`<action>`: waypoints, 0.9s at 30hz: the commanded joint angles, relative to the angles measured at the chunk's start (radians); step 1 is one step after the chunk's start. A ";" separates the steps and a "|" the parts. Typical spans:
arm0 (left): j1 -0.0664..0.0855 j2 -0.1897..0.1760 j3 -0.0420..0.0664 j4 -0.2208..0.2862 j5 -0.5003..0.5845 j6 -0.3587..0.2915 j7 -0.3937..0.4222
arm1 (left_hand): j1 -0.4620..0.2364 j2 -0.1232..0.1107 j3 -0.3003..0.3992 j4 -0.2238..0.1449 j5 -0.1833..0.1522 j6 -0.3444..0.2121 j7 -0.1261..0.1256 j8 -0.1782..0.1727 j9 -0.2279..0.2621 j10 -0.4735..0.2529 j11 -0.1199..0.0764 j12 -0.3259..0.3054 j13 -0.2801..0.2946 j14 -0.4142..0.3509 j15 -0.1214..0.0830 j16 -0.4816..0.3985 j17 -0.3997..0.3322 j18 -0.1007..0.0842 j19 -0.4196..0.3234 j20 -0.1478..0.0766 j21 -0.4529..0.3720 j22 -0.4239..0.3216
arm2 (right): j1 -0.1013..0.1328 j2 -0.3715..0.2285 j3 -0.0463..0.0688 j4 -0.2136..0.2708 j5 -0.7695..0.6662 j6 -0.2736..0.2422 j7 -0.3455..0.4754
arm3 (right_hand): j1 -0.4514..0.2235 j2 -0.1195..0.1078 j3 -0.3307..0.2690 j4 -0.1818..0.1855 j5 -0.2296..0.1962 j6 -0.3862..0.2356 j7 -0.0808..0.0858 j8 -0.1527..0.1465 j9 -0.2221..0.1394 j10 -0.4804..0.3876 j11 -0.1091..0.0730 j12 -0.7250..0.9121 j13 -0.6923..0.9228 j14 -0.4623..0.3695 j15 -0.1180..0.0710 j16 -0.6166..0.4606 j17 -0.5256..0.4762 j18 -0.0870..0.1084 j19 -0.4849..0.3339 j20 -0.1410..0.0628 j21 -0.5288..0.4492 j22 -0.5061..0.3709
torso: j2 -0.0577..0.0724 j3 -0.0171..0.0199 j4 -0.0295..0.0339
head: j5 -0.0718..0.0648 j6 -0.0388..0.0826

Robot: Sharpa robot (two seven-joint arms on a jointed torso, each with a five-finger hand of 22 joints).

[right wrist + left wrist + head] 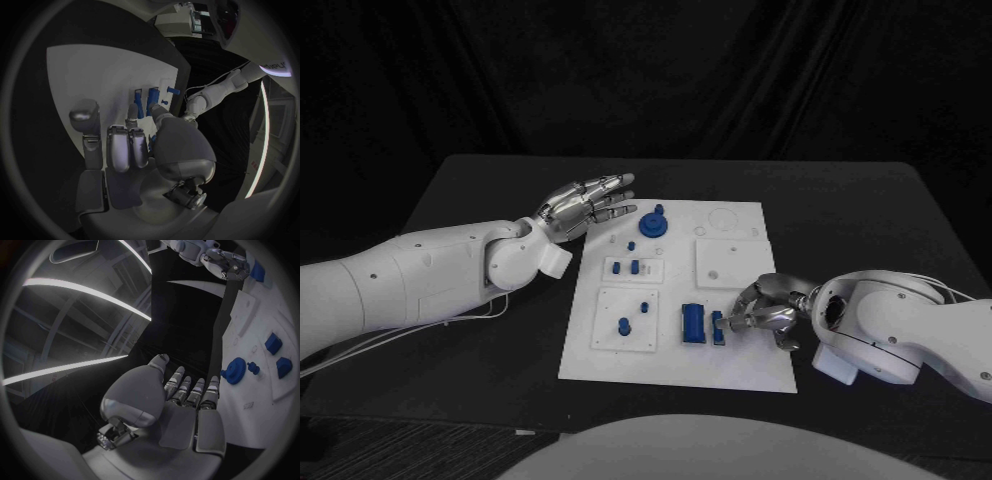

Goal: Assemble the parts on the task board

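Observation:
The white task board (733, 365) lies mid-table. A blue gear (655, 224) (234, 371) stands near its far left corner, with small blue pegs (626, 266) just nearer me. My left hand (589, 205) (181, 400) hovers by that corner, fingers spread, holding nothing. A wide blue block (692, 323) and a narrow blue bar (718, 327) (152, 100) stand in the near half. My right hand (769, 312) (147, 150) is curled in the air, clear of the bar.
A short blue peg (623, 326) stands in the near left square plate. A bare raised square (730, 265) lies right of centre. The black table (877, 220) is open to the right and behind the board.

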 commanded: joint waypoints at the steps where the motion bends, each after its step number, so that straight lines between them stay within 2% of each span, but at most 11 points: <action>1: -0.001 -0.001 0.001 0.003 0.006 0.012 0.012 | -0.012 0.000 0.008 0.000 0.005 0.005 0.016 0.005 0.001 0.000 0.004 0.004 0.001 -0.001 0.003 0.004 0.002 -0.013 0.003 -0.003 0.005 -0.001 | -0.001 -0.021 0.000 0.024 -0.226 -0.173 0.130 | -0.039 0.012 -0.019 0.051 0.012 -0.008 -0.001 0.007 0.003 0.104 -0.001 0.003 0.263 0.073 -0.001 0.011 0.082 0.014 0.016 0.000 0.026 0.108 | 0.000 -0.0005 0.0003 | 0.001 0.000; 3: -0.002 -0.002 0.001 0.004 0.006 0.011 0.012 | -0.012 0.000 0.009 0.000 0.005 0.006 0.016 0.005 0.001 0.000 0.004 0.004 0.001 -0.001 0.003 0.004 0.002 -0.013 0.003 -0.003 0.005 -0.001 | -0.002 -0.032 0.000 0.033 -0.265 -0.226 0.177 | -0.058 0.020 -0.031 0.096 0.020 -0.004 -0.003 0.005 -0.003 0.104 -0.003 0.003 0.263 0.074 -0.003 0.015 0.091 0.010 0.023 -0.002 0.050 0.115 | 0.000 -0.0007 -0.0005 | 0.002 0.000; 6: -0.002 -0.003 0.001 0.003 0.006 0.011 0.013 | -0.012 0.000 0.009 0.000 0.005 0.006 0.016 0.005 0.001 0.000 0.004 0.004 0.001 -0.001 0.003 0.004 0.002 -0.013 0.003 -0.003 0.005 -0.001 | -0.002 -0.046 0.000 0.041 -0.300 -0.287 0.249 | -0.064 0.032 -0.047 0.186 0.005 -0.005 0.010 -0.072 -0.076 0.104 0.007 0.003 0.263 0.075 0.005 0.018 0.098 0.001 0.035 0.003 0.100 0.127 | 0.000 -0.0007 -0.0011 | 0.001 0.000; 9: -0.002 -0.002 0.001 0.003 0.006 0.011 0.013 | -0.012 0.000 0.009 0.000 0.005 0.006 0.016 0.005 0.001 0.000 0.004 0.004 0.001 -0.001 0.003 0.004 0.002 -0.013 0.003 -0.003 0.005 -0.001 | -0.003 -0.054 0.000 0.039 -0.314 -0.310 0.309 | -0.123 0.069 -0.096 0.185 -0.047 0.033 0.033 -0.230 -0.229 0.104 0.029 0.003 0.263 0.076 0.021 0.022 0.107 -0.001 0.033 0.020 0.107 0.128 | 0.000 -0.0008 0.0004 | -0.001 0.000; 11: -0.002 -0.001 0.001 0.003 0.006 0.012 0.014 | -0.012 0.000 0.009 0.000 0.005 0.006 0.016 0.005 0.001 0.000 0.004 0.004 0.001 -0.001 0.003 0.004 0.002 -0.013 0.003 -0.003 0.005 -0.001 | -0.004 -0.057 0.000 0.033 -0.314 -0.309 0.344 | -0.151 0.077 -0.139 0.190 -0.003 0.056 0.033 -0.280 -0.276 0.104 0.016 0.003 0.263 0.075 0.013 0.022 0.108 0.002 0.031 0.016 0.105 0.127 | 0.000 -0.0005 0.0009 | -0.001 0.000; 13: -0.002 -0.002 0.001 0.003 0.006 0.012 0.015 | -0.012 0.000 0.009 0.000 0.005 0.006 0.016 0.005 0.001 0.000 0.004 0.004 0.001 -0.001 0.003 0.004 0.002 -0.013 0.003 -0.003 0.005 -0.001 | -0.007 -0.060 0.000 0.026 -0.312 -0.300 0.377 | -0.155 0.100 -0.179 0.192 -0.004 0.065 0.031 -0.342 -0.331 0.104 0.010 0.003 0.263 0.077 0.007 0.025 0.117 -0.001 0.035 0.009 0.127 0.131 | 0.000 -0.0001 0.0008 | 0.001 0.000; 14: -0.002 -0.002 0.001 0.003 0.006 0.011 0.015 | -0.012 0.000 0.009 0.000 0.005 0.006 0.016 0.005 0.001 0.000 0.004 0.004 0.001 -0.001 0.003 0.004 0.002 -0.013 0.003 -0.003 0.005 -0.001 | -0.009 -0.061 0.000 0.021 -0.311 -0.294 0.393 | -0.148 0.109 -0.203 0.192 0.009 0.072 0.025 -0.376 -0.362 0.104 0.007 0.003 0.263 0.075 0.002 0.022 0.109 -0.024 0.070 0.004 0.267 0.165 | 0.000 -0.0001 0.0008 | 0.002 0.000; 17: -0.003 -0.004 0.001 0.004 0.006 0.011 0.016 | -0.012 0.000 0.010 -0.001 0.006 0.006 0.016 0.005 0.001 0.000 0.004 0.005 0.001 -0.001 0.003 0.004 0.002 -0.013 0.003 -0.003 0.005 -0.001 | -0.018 -0.065 0.000 0.009 -0.309 -0.273 0.427 | -0.086 0.111 -0.221 0.191 0.123 0.067 0.021 -0.428 -0.407 0.104 -0.002 0.003 0.263 0.078 0.000 0.025 0.120 -0.041 0.089 0.000 0.369 0.186 | 0.000 0.0001 0.0008 | 0.003 0.000; 18: -0.003 -0.004 0.001 0.004 0.006 0.010 0.016 | -0.012 0.000 0.010 -0.001 0.006 0.006 0.016 0.005 0.001 0.000 0.004 0.005 0.001 -0.001 0.003 0.004 0.002 -0.013 0.003 -0.003 0.005 -0.001 | -0.021 -0.065 0.000 0.006 -0.308 -0.264 0.430 | -0.079 0.110 -0.224 0.191 0.128 0.065 0.020 -0.434 -0.412 0.104 -0.002 0.003 0.263 0.078 -0.001 0.026 0.121 -0.042 0.089 -0.001 0.374 0.186 | 0.000 0.0002 0.0003 | 0.004 0.000; 23: -0.003 -0.006 0.001 0.004 0.006 0.009 0.016 | -0.012 0.000 0.010 -0.001 0.006 0.006 0.016 0.005 0.001 0.000 0.004 0.005 0.001 -0.001 0.003 0.004 0.002 -0.013 0.003 -0.003 0.005 -0.001 | -0.038 -0.065 0.000 -0.008 -0.306 -0.216 0.436 | -0.093 0.131 -0.253 0.194 0.113 0.048 0.013 -0.477 -0.446 0.104 -0.008 0.003 0.263 0.080 -0.005 0.028 0.129 -0.046 0.091 -0.004 0.403 0.192 | 0.000 0.0000 -0.0004 | 0.003 0.000; 27: -0.003 -0.007 0.001 0.004 0.006 0.010 0.016 | -0.012 0.000 0.010 -0.001 0.006 0.006 0.016 0.005 0.001 0.000 0.004 0.005 0.001 -0.001 0.003 0.004 0.002 -0.013 0.003 -0.003 0.005 -0.001 | -0.048 -0.060 0.000 -0.016 -0.304 -0.176 0.424 | -0.153 0.171 -0.308 0.194 0.043 0.066 0.010 -0.505 -0.479 0.104 -0.010 0.003 0.263 0.080 -0.008 0.029 0.132 -0.047 0.089 -0.006 0.418 0.193 | 0.001 0.0000 -0.0005 | 0.003 0.000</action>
